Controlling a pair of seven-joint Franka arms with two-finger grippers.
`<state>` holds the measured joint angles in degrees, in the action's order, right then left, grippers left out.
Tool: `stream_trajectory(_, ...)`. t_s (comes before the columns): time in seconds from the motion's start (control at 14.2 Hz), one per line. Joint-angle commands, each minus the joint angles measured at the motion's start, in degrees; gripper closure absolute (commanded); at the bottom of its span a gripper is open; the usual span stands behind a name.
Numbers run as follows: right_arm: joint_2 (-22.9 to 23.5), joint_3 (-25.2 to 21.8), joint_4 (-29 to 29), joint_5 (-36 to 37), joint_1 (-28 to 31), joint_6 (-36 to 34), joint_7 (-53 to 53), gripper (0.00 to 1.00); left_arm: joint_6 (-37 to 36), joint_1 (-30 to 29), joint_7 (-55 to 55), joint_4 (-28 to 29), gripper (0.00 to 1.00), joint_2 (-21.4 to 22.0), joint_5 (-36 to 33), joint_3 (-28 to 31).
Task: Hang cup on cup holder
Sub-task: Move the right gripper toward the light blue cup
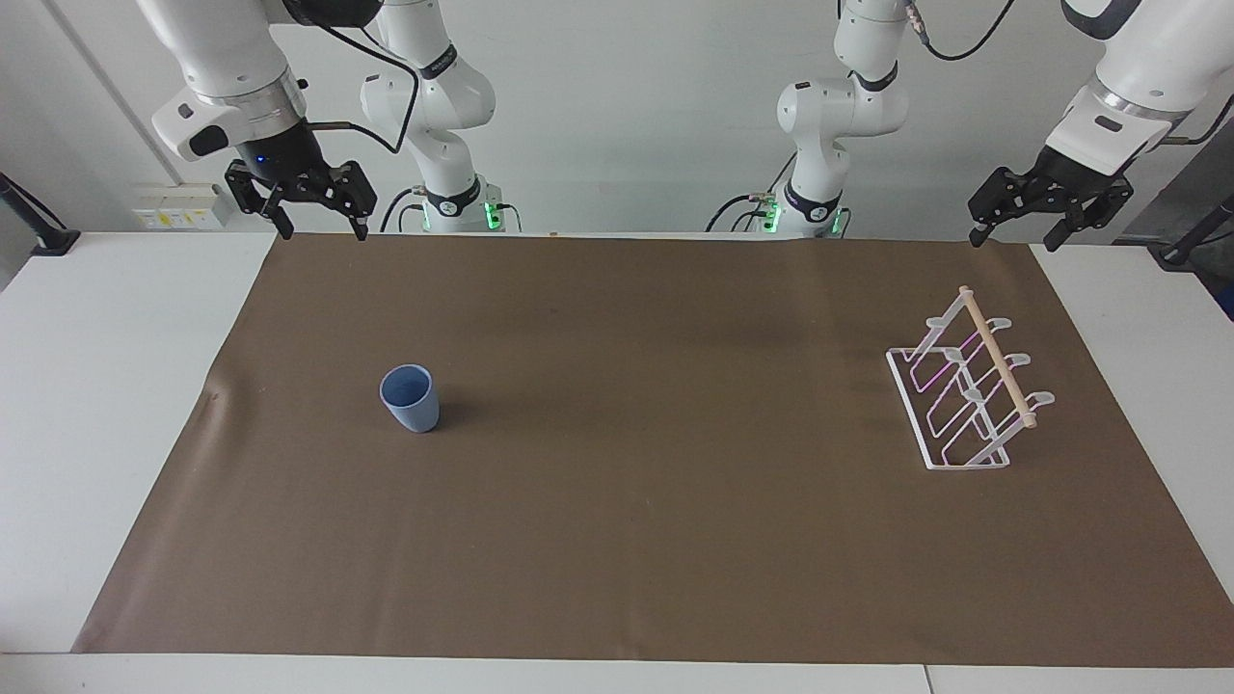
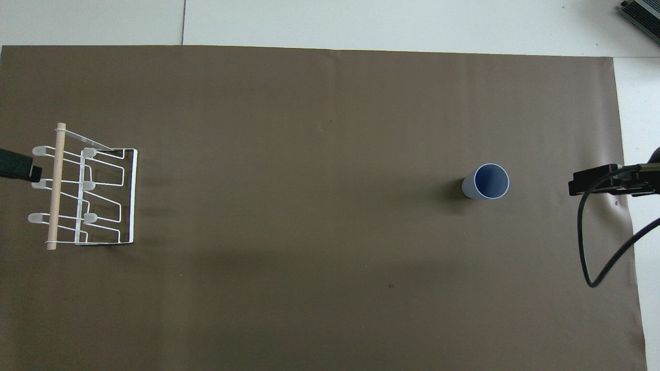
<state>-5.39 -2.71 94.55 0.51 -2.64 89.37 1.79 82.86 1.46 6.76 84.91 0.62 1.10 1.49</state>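
Note:
The light blue cup (image 1: 410,398) stands upright, mouth up, on the brown mat toward the right arm's end of the table (image 2: 487,181). The white wire cup holder (image 1: 967,397) with its wooden dowel on top stands toward the left arm's end (image 2: 85,190), with nothing on its prongs. My right gripper (image 1: 323,232) hangs open and empty over the mat's side edge at the right arm's end, well apart from the cup. My left gripper (image 1: 1014,242) waits open and empty in the air over the mat's side edge near the cup holder.
A brown mat (image 1: 636,540) covers most of the white table (image 1: 106,386). Only the cup and the rack stand on it. A black cable (image 2: 593,247) loops down from the right hand over the mat's edge.

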Motion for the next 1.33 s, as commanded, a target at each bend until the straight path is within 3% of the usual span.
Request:
stream_trajectory(0.0,-1.5,0.3,3.1,0.9,0.4,2.8,-0.1,0.00,0.3,0.2,-0.2,1.6,0.00,1.4,-1.2,0.2)
stream_trajectory(0.35,0.1,0.3,8.0,0.9,0.6,9.1,-2.0,0.00,0.2,0.2,-0.2,1.6,0.00,1.4,-1.2,0.2)
stream_trajectory(0.56,0.9,0.3,14.1,0.7,0.7,18.3,-3.4,0.00,0.2,0.2,-0.2,1.6,0.00,1.4,-1.2,0.2)
stream_trajectory(0.91,9.7,0.3,17.5,0.0,1.3,30.0,-6.8,0.00,0.2,0.2,-0.2,1.6,0.00,1.4,-1.2,0.2)
stream_trajectory(1.26,11.4,0.3,23.9,-0.2,1.5,39.7,-7.5,0.00,0.2,0.3,-0.2,1.6,0.00,1.4,-1.2,0.1)
